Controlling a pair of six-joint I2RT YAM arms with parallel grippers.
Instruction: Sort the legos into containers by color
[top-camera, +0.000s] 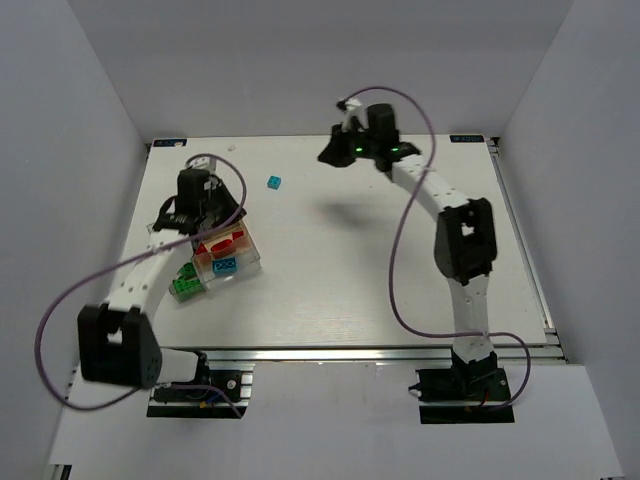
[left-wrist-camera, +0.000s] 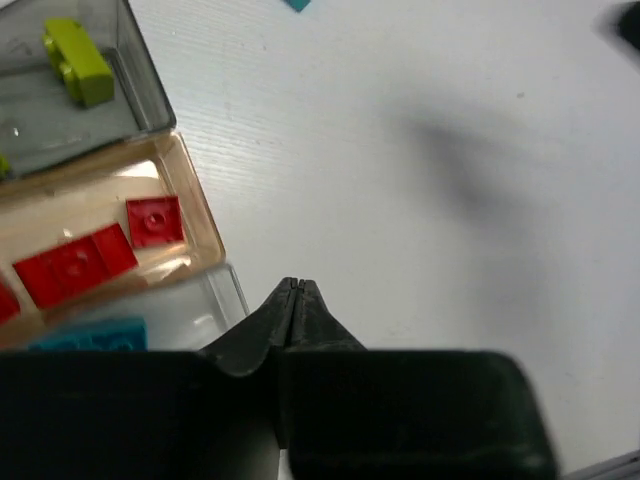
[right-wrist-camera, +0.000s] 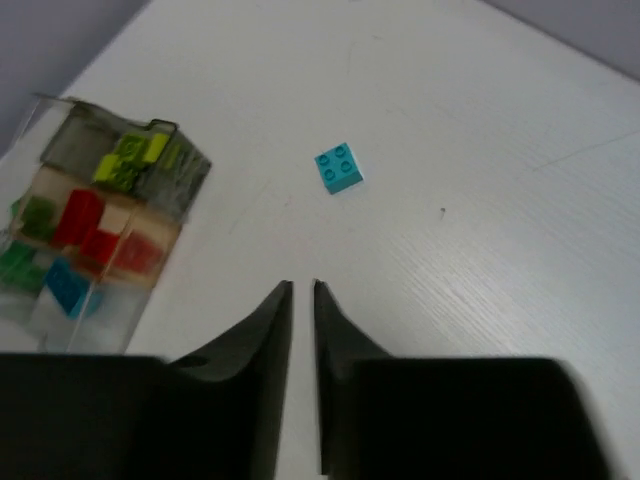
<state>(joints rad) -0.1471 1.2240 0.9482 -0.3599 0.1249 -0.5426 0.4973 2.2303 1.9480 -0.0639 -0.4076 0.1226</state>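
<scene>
Right wrist: right end effector (right-wrist-camera: 302, 286) barely parted (empty); cyan brick (right-wrist-camera: 338, 168) lies ahead

1. Your table (top-camera: 330, 290) is white and matt, and both wrist views show a fine streaked grain in it.
2. The tray (left-wrist-camera: 205, 215) near the left edge is clear, glossy plastic. Its walls catch glare, one compartment looks smoky and another amber-tinted.
3. The red bricks (left-wrist-camera: 155, 220), the lime brick (left-wrist-camera: 78, 62) and the lone cyan brick (right-wrist-camera: 339, 168) toward the far edge are smooth moulded plastic with a soft sheen.
4. The left gripper (left-wrist-camera: 295, 290) and right gripper (right-wrist-camera: 300, 290) have matt black fingers that look like plastic.
5. Along the near edge you have a bare, silvery metal rail (top-camera: 350, 353).
6. The purple cables (top-camera: 397, 250) have a smooth sheath.
</scene>
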